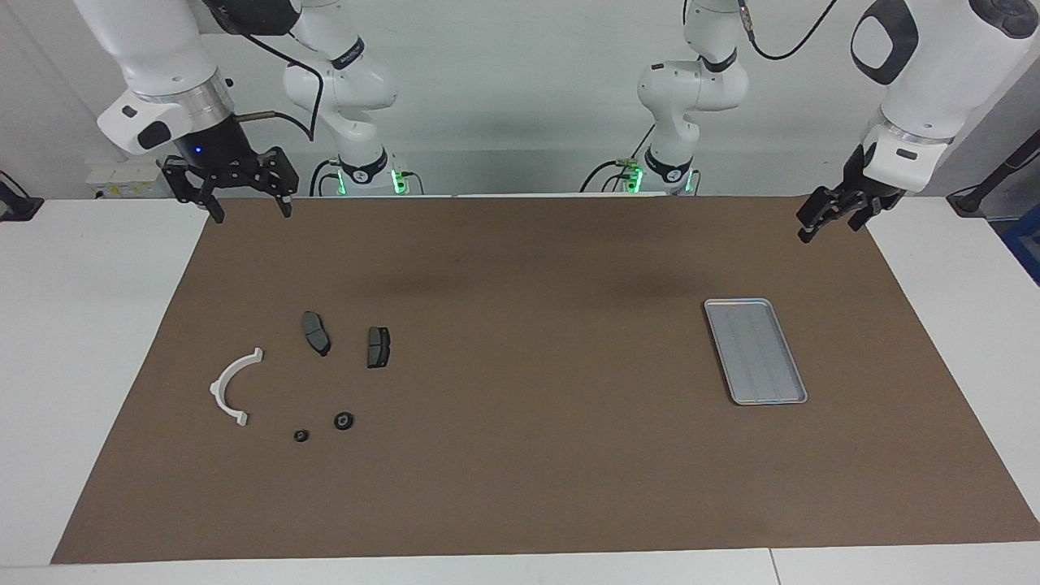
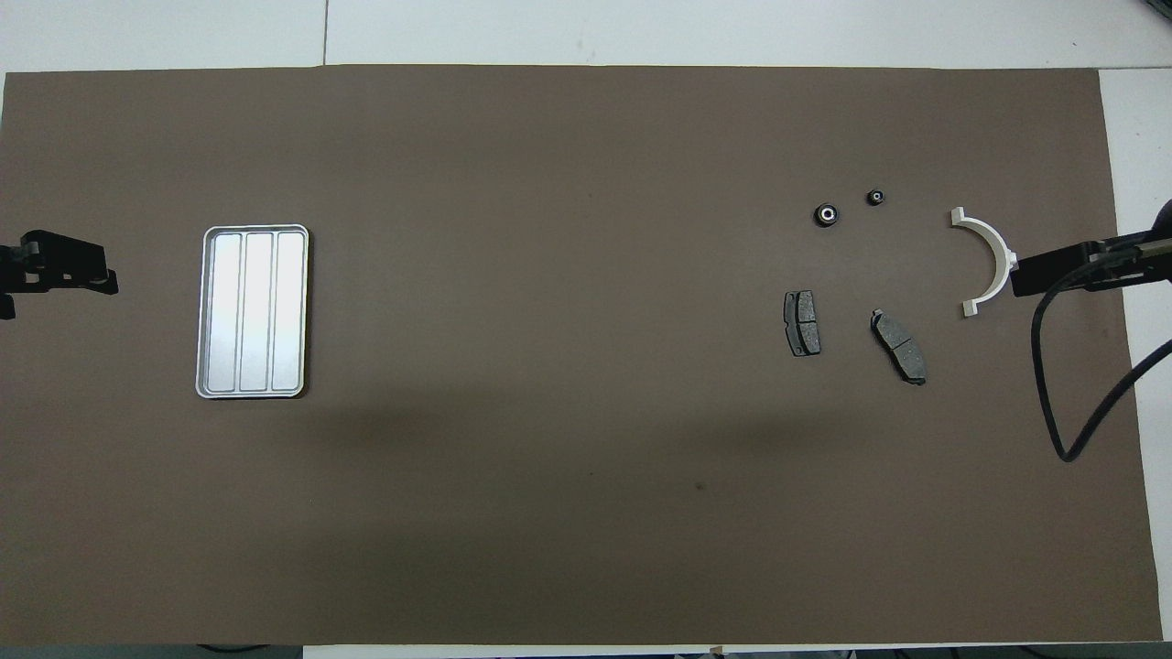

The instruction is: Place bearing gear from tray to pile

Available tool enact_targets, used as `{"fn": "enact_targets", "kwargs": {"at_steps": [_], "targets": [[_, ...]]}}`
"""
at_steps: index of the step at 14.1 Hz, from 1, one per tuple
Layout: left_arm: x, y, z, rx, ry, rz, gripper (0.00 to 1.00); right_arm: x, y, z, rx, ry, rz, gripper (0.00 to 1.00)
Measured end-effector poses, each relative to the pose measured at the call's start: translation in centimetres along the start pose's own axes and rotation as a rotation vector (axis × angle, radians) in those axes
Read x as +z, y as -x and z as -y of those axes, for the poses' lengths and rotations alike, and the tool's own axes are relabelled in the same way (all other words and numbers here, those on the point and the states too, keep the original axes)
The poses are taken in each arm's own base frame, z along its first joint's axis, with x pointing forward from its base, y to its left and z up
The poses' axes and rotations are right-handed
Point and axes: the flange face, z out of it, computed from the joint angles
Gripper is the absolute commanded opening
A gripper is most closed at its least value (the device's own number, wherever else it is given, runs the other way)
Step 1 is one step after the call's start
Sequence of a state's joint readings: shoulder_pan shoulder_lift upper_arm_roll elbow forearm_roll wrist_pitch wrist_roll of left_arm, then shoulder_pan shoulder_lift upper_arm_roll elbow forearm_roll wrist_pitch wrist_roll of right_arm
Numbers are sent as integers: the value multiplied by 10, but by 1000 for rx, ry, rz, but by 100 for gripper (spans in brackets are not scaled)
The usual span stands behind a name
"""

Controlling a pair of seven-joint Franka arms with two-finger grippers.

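A flat rectangular silver-grey metal tray (image 1: 756, 350) with a raised rim and lengthwise ridges is found on the brown mat (image 1: 536, 487) toward the left arm's end of the table; nothing is seen lying in it. Two small black round bearing gears, the larger bearing gear (image 1: 344, 421) and the smaller bearing gear (image 1: 301, 435), are found on the mat toward the right arm's end, close together but apart. They lie with the pile: a white semicircular plastic bracket (image 1: 231, 388) beside them, and two dark grey brake-pad-shaped pieces (image 1: 316, 332), set nearer to the robots than the gears.

The right gripper (image 1: 241, 207) is held raised over the mat toward the right arm's end, its jaws spread wide and nothing between them. Both gears lie well apart from it. The left gripper (image 1: 822, 219) is held raised over the mat at the left arm's end, near the tray but clear of it, well apart from the gears. Its jaws are taken as spread apart, and nothing is seen held.
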State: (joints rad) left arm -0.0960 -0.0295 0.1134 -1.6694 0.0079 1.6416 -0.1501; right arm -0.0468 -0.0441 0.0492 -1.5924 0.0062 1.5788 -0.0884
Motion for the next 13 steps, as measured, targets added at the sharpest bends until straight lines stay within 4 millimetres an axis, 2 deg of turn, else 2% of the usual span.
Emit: {"fn": "enact_targets", "kwargs": {"at_steps": [6, 13], "targets": [[0, 0, 0, 0, 0, 0, 100, -1, -2, 4, 91, -3, -14, 100], [0, 0, 0, 0, 0, 0, 100, 1, -2, 1, 65, -3, -10, 100]]}}
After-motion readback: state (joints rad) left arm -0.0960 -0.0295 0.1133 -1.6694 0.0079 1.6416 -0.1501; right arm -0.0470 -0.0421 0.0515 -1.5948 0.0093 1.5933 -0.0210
